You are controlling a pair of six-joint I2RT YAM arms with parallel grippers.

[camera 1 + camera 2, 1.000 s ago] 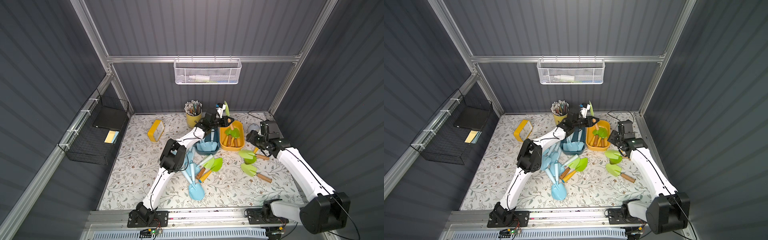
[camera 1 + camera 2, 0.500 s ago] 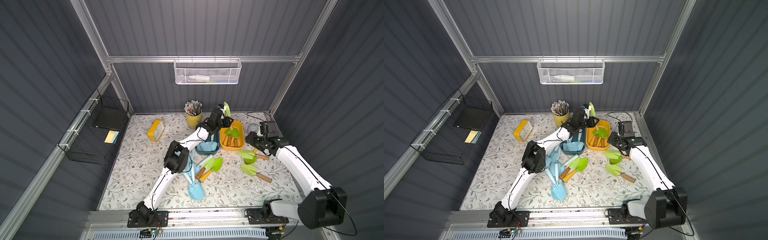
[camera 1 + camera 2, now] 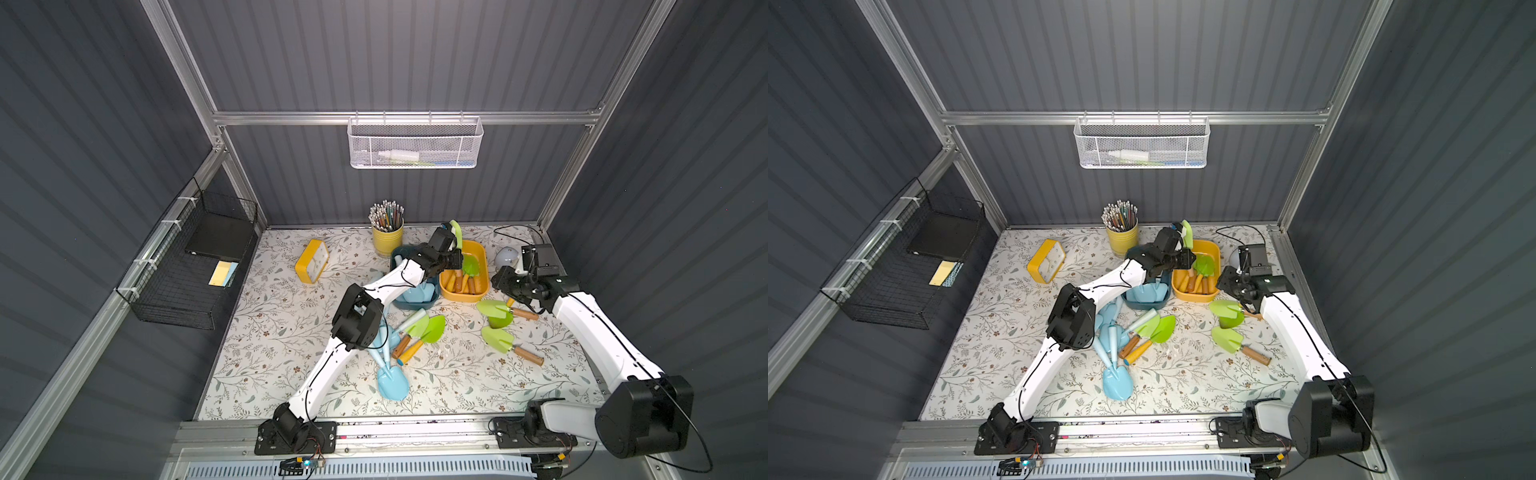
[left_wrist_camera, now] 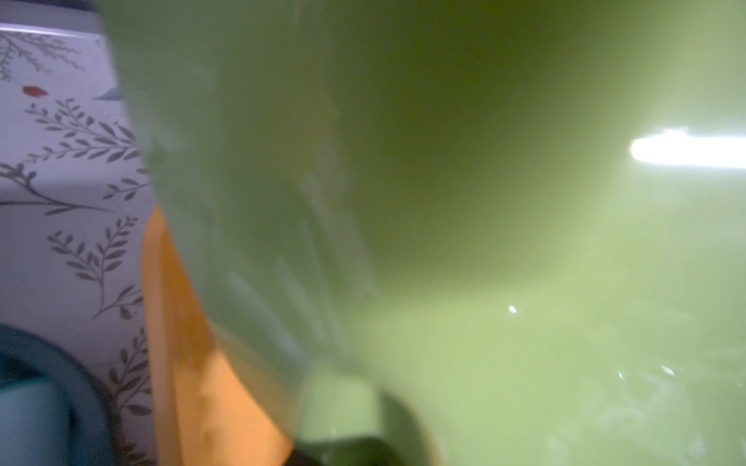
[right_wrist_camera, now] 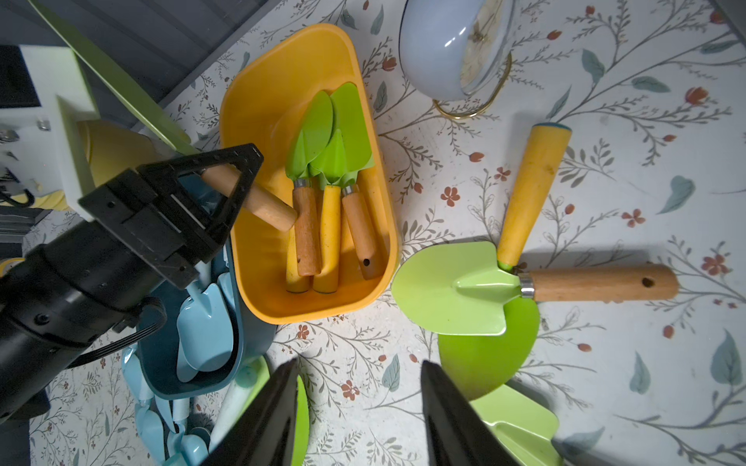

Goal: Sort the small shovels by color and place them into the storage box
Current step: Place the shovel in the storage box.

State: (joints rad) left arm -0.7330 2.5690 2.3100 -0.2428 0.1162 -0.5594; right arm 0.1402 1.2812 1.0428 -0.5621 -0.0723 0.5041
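My left gripper is shut on the wooden handle of a green shovel, blade pointing up, over the near-left end of the yellow storage box. That blade fills the left wrist view. At least four green shovels lie in the yellow box. Pale blue shovels lie in the teal box. My right gripper hangs open above bare mat, beside two crossed green shovels. More green shovels and blue ones lie loose on the mat.
A yellow cup of pencils stands behind the teal box. A yellow clock sits at the back left and a pale round clock right of the yellow box. Wire baskets hang on the back and left walls.
My left gripper has lowered the green shovel and brought it slightly forward over the yellow box. The right gripper has shifted slightly and stays open.
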